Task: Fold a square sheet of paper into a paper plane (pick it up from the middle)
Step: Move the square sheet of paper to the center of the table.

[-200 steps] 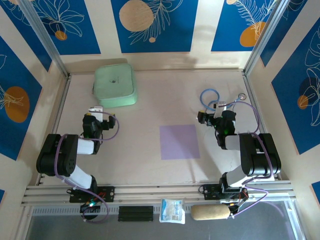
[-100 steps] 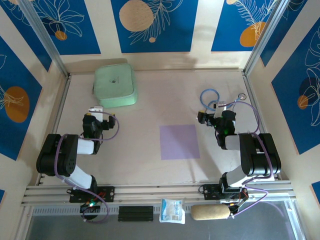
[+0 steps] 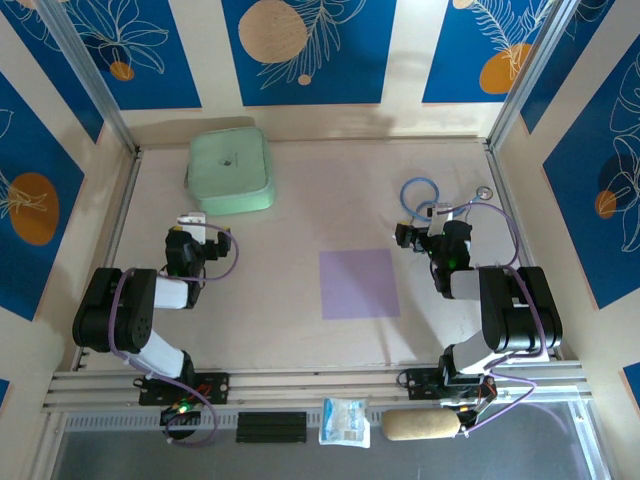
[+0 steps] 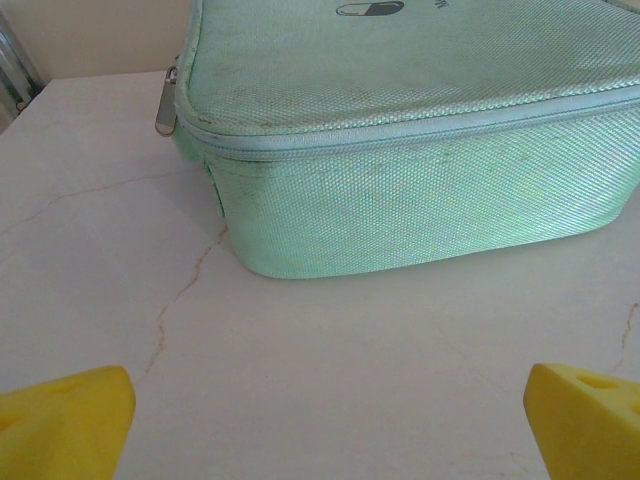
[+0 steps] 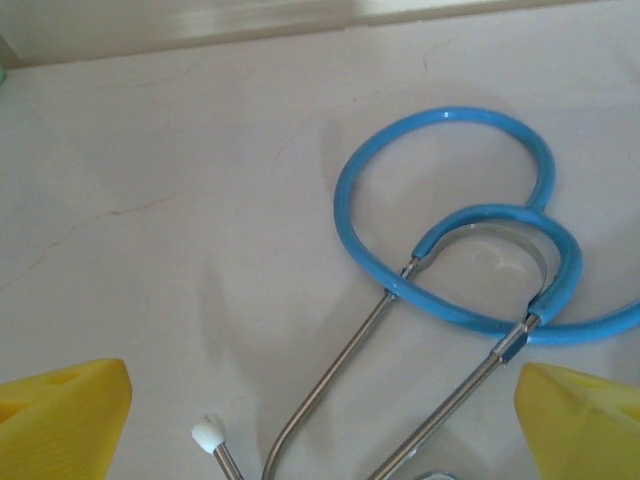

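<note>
paper first: the square sheet of paper point(image 3: 359, 284) lies flat on the table point(image 3: 280, 250), a little toward 4 o'clock of the table's middle from above, with no crease i can make out. nothing touches it. it sits between my two arms, at about 4 o'clock from my left gripper point(image 4: 328, 420) and about 8 o'clock from my right gripper point(image 5: 320, 415), well apart from both.

my left fingers stand wide apart with nothing between them, just bare table. straight ahead at 12 o'clock is the mint-green pouch point(image 4: 420, 150), near but not touched. my right fingers are spread just as wide and hold nothing. the blue stethoscope point(image 5: 441, 117) lies at 12 o'clock of them, its metal tubes running down between the fingertips, though i cannot tell whether they touch.

as for what has changed over the last second: nothing i can find. both arms sit where they were, both hands are as open as before, and the sheet has not shifted. so i judge the folding has not begun, and neither hand is aimed at the paper. the next move should swing one hand round over the sheet's middle, and thin paper lying flat may be awkward to lift.
</note>
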Robot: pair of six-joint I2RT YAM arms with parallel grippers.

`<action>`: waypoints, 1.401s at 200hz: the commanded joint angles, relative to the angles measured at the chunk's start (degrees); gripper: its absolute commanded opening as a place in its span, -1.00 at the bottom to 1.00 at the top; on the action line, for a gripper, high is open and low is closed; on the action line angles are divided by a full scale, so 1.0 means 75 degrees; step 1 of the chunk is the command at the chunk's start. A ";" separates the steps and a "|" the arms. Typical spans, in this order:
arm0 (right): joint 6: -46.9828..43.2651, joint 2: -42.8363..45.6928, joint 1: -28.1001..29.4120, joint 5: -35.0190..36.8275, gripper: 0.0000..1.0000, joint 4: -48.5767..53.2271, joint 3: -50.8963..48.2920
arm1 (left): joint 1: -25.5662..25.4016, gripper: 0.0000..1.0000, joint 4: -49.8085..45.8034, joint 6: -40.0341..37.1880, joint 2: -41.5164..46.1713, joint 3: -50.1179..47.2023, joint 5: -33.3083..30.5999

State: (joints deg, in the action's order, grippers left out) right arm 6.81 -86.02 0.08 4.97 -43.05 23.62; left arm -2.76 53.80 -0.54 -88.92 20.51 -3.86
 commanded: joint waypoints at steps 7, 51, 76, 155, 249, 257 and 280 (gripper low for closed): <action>0.0006 0.0783 -0.0002 0.0353 0.98 0.1466 0.0710 | -0.0060 0.98 -0.0430 0.0027 0.0830 -0.0047 -0.0495; 0.1279 0.1670 0.0486 0.0986 0.98 0.5067 0.2488 | -0.0075 0.99 -0.3256 0.0940 0.2878 0.0635 -0.0987; 0.2558 0.1583 0.0745 0.0500 0.98 0.7047 0.3557 | -0.0074 0.99 -0.5473 0.2437 0.3804 0.1414 -0.0744; 0.3827 0.0834 0.2830 -0.1138 0.97 0.9238 0.3952 | -0.0064 0.99 -0.6530 0.3946 0.4290 0.1699 0.1416; 0.5720 -0.0968 0.4514 -0.0146 0.92 0.9088 0.3812 | -0.0067 0.99 -0.6826 0.4392 0.3531 0.2127 0.1895; 0.5795 -0.1129 0.4598 -0.0008 0.92 0.9104 0.3905 | -0.0076 0.99 -0.6871 0.4409 0.3504 0.2152 0.1909; 0.6016 -0.1609 0.4776 0.0157 0.93 0.9024 0.4200 | -0.0070 0.99 -0.7147 0.4454 0.3419 0.2268 0.1886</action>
State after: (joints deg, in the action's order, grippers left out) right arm 48.31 -94.65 34.46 4.49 25.28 52.95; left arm -2.92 3.05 31.68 -62.70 34.68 9.04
